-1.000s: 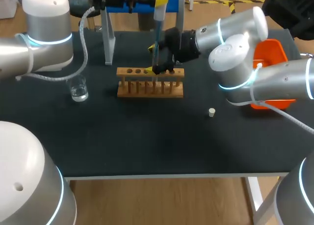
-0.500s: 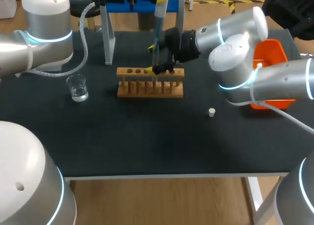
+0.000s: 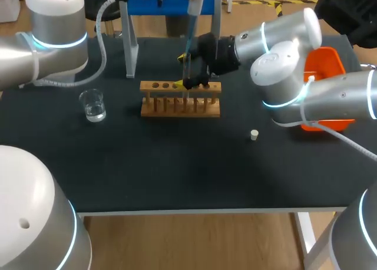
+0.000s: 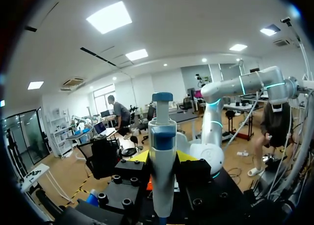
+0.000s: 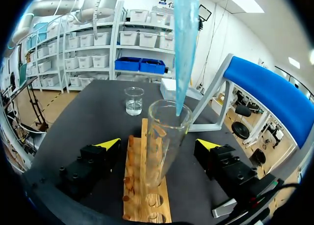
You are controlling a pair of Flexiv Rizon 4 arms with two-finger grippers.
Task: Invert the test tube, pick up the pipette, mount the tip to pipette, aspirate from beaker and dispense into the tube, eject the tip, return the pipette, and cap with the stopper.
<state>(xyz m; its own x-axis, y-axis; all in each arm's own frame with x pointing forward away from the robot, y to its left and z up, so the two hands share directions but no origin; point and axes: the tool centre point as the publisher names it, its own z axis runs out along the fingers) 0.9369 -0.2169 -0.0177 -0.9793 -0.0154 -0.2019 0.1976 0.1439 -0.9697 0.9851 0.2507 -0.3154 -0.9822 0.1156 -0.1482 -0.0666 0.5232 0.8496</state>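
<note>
My left gripper point(image 4: 162, 157) is shut on the white and blue pipette point(image 4: 162, 136), holding it upright high over the rack. Its long blue tip point(image 5: 184, 48) points down into the mouth of the clear test tube point(image 5: 164, 141). The tube stands in the wooden rack point(image 3: 159, 102). My right gripper point(image 5: 158, 145) is open, one finger on each side of the tube and neither touching it. The glass beaker point(image 3: 93, 105) with clear liquid stands left of the rack. A small white stopper point(image 3: 254, 134) lies on the table right of the rack.
The blue pipette stand point(image 3: 171, 5) rises behind the rack at the table's back edge. An orange bin point(image 3: 330, 63) sits at the far right, behind my right arm. Black tabletop point(image 3: 177, 164) stretches in front of the rack.
My left arm has risen a little, lifting the pipette slightly, with its tip still over the tube. The right arm, rack, beaker and stopper have not moved.
</note>
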